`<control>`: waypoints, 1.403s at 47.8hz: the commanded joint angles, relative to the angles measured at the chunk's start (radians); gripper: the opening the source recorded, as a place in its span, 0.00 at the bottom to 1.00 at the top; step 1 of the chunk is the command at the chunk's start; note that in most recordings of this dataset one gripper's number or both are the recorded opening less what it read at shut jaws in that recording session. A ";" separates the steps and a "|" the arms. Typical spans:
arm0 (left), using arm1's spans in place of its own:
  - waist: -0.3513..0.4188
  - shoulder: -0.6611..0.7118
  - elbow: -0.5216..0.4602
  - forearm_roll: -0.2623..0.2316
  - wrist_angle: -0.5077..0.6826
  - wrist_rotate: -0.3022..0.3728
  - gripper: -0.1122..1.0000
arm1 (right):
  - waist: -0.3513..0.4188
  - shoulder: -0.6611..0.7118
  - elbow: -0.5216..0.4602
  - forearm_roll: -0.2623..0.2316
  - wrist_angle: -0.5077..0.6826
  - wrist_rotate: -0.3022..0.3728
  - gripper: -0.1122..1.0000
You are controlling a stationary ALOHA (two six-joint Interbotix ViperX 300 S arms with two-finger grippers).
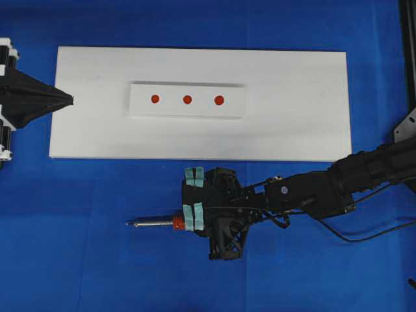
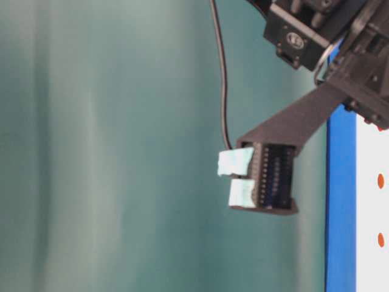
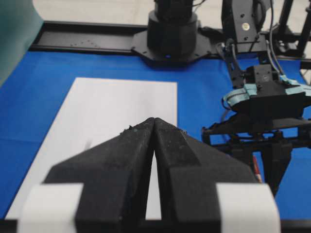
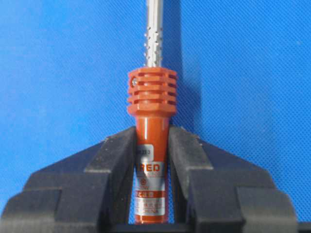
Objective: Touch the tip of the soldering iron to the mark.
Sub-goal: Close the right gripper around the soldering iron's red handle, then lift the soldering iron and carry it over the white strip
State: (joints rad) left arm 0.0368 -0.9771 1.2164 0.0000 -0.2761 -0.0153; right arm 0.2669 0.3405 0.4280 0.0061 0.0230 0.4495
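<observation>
The soldering iron [image 1: 156, 222] lies on the blue cloth in front of the white board, its tip [image 1: 129, 223] pointing left. In the right wrist view my right gripper [image 4: 151, 138] is shut on the iron's red-orange handle [image 4: 151, 121], both jaws pressing on it; the shaft runs out of the top of that view. In the overhead view the right gripper's [image 1: 190, 198] taped housing hides its fingers. The mark [image 1: 155, 99] is the left-end red dot on the white block [image 1: 140, 107]. My left gripper [image 1: 70, 99] [image 3: 154, 121] is shut and empty at the board's left edge.
The white board [image 1: 292, 130] lies on blue cloth. The middle dot [image 1: 187, 99] and the right dot [image 1: 219, 100] sit beside the mark. The iron's black cord [image 1: 364, 237] trails right, under the right arm [image 1: 338, 185]. The black arm base [image 3: 172, 34] stands at the back.
</observation>
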 commanded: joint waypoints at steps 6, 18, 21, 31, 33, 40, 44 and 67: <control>0.003 0.003 -0.009 0.002 -0.006 -0.002 0.10 | 0.003 -0.017 -0.017 -0.003 -0.018 -0.002 0.16; 0.003 0.003 -0.009 0.002 -0.005 -0.003 0.10 | 0.002 -0.048 -0.014 -0.003 -0.003 -0.002 0.16; 0.003 0.003 -0.009 0.002 -0.005 -0.002 0.10 | 0.000 -0.075 -0.015 -0.003 0.021 -0.003 0.16; 0.003 0.003 -0.008 0.002 -0.005 -0.002 0.10 | -0.005 -0.212 -0.028 -0.046 0.172 -0.012 0.16; 0.003 0.003 -0.006 0.002 -0.005 -0.002 0.10 | -0.003 -0.245 -0.035 -0.063 0.209 -0.012 0.16; 0.003 0.003 -0.005 0.002 -0.003 -0.003 0.10 | 0.002 -0.310 -0.049 -0.098 0.304 -0.012 0.16; 0.003 0.003 -0.005 0.002 -0.002 -0.003 0.10 | 0.002 -0.331 -0.055 -0.109 0.353 -0.011 0.16; 0.003 0.003 0.002 0.002 0.009 -0.025 0.10 | -0.020 -0.344 -0.061 -0.150 0.382 -0.011 0.16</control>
State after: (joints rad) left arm 0.0368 -0.9771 1.2272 0.0000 -0.2623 -0.0399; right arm 0.2623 0.0276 0.3912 -0.1304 0.4065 0.4387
